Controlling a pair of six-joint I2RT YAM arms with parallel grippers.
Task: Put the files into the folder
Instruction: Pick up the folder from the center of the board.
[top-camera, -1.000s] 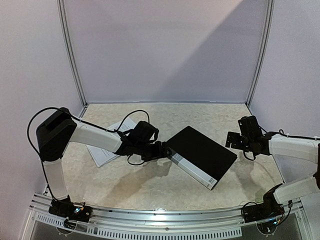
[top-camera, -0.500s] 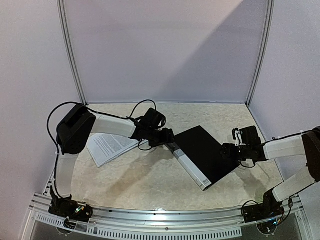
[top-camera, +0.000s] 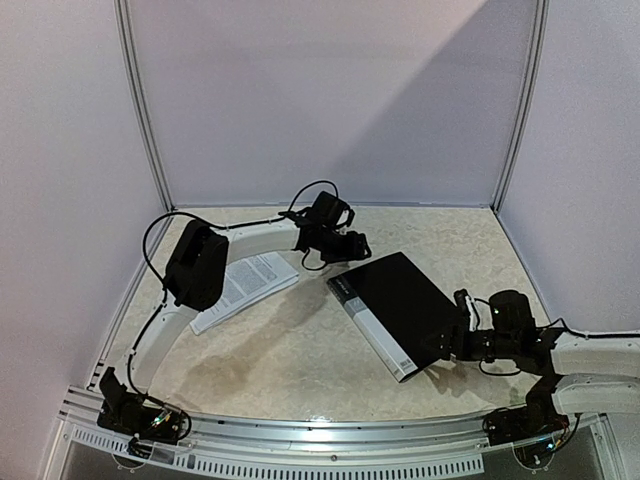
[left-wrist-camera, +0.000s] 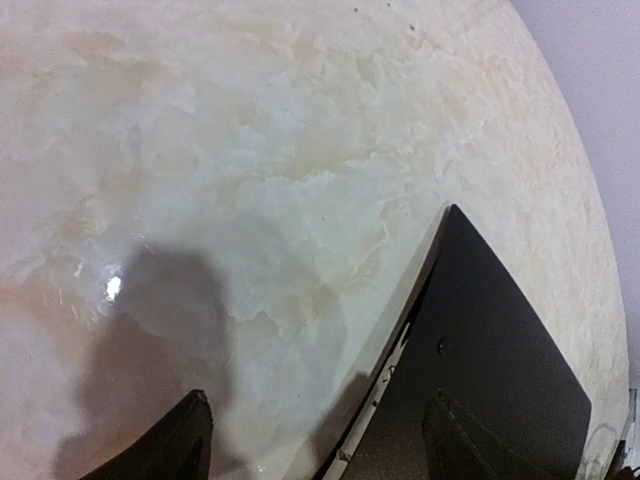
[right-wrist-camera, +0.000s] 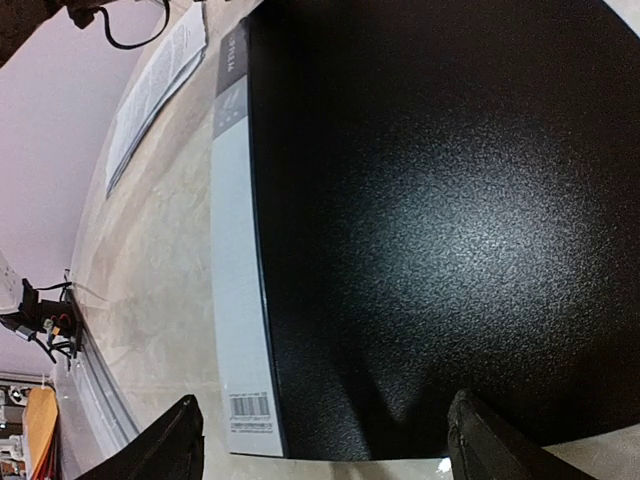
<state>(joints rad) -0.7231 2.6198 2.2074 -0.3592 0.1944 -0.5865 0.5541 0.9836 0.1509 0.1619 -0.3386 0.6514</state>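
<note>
Folder (right-wrist-camera: 430, 200), closed ahead of the spread right gripper (right-wrist-camera: 325, 400), should be opened by its free edge while its spine (right-wrist-camera: 238, 280), seemingly below the parted left gripper (left-wrist-camera: 318, 400), is steadied.

one black folder (top-camera: 400, 300), one stack of printed files (top-camera: 248, 283), two grippers: left gripper (top-camera: 361, 248), right gripper (top-camera: 452, 343), one marbled table (top-camera: 300, 350).

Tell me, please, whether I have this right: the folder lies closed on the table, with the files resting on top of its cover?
Not quite: the files are not on the cover. They lie on the table to the left of the folder, apart from it. The folder does lie closed, as the top external view shows.
</note>
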